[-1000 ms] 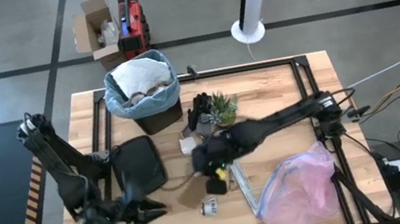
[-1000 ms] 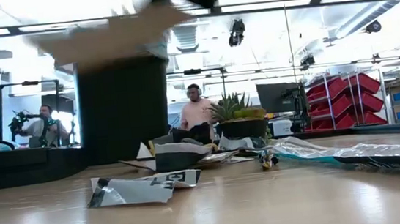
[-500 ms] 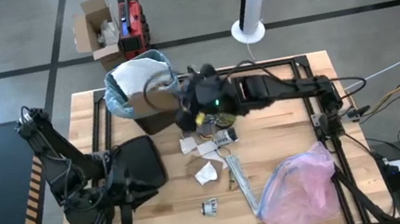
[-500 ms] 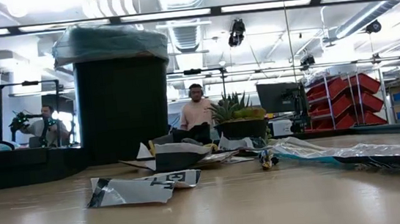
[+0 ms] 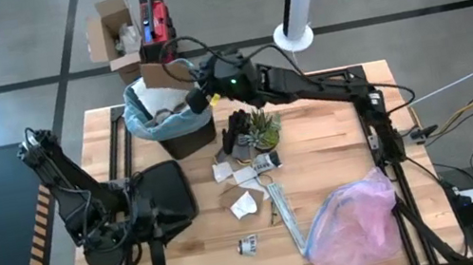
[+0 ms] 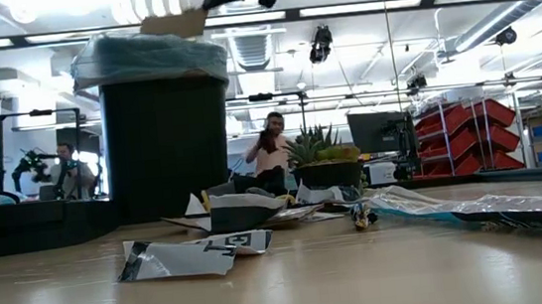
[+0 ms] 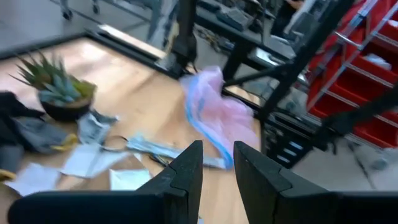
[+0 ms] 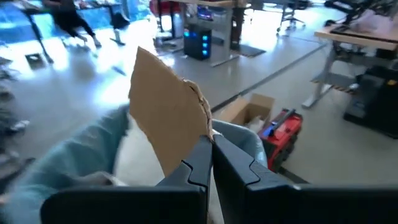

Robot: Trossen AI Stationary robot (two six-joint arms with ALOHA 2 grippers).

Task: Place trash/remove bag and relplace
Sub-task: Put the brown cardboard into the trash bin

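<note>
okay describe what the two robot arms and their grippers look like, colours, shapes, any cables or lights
Both arms are matte black with slim jointed links. The left gripper ends in two flat, squared black fingers. The right gripper has the same blocky black fingers. A small green light glows near the right arm's wrist, and thin black cables loop around the wrist. The left arm has a bulky black gripper end.
</note>
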